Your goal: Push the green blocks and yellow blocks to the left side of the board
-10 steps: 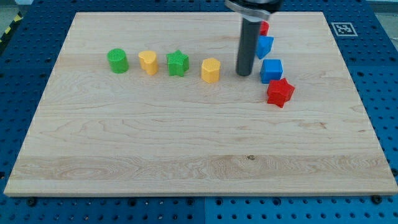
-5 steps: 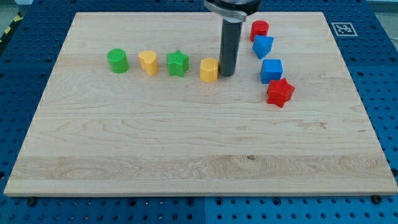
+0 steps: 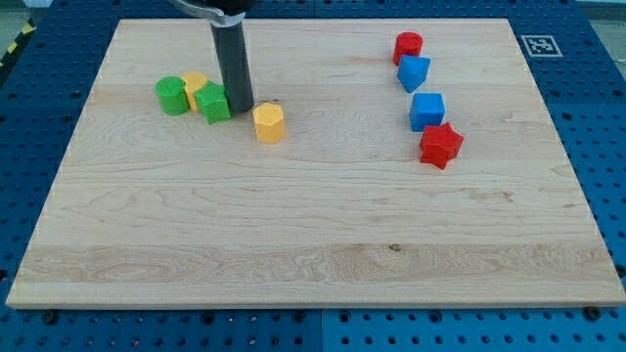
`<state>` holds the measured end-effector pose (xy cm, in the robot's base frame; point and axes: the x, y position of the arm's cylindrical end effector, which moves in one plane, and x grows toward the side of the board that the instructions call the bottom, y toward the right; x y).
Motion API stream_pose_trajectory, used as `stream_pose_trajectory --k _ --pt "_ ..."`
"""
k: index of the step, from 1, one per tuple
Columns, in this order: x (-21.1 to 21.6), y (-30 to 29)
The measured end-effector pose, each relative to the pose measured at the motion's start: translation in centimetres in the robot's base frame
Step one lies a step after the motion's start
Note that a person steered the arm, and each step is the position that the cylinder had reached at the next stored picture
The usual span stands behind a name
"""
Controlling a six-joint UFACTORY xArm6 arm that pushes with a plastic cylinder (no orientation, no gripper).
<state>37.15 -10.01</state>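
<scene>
My tip [image 3: 240, 108] against the green star block [image 3: 212, 103], yellow hexagonal block [image 3: 268, 123] just right; no hand.

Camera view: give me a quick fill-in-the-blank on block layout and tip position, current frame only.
1. My tip sits against the view's right side of the green ____.
2. The yellow hexagon lies to the view's ____ of my tip.
3. The red star sits just below the blue ____.

Missing words: star; right; cube
</scene>
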Motion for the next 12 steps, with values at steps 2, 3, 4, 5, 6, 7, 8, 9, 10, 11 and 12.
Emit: stream_pose_trajectory --k 2,3,4,5,6,7,8,9,10,11,12 --pt "0.1 2.8" --pt "0.1 6.4" --pt "0.9 8.9" --pt "2.5 8.4" --pt "2.9 6.9" --pt "2.9 4.4" --pt "2.9 2.1" --pt "2.9 0.8" --pt "3.0 -0.5" --pt "3.0 -1.6" --pt "3.4 -1.2"
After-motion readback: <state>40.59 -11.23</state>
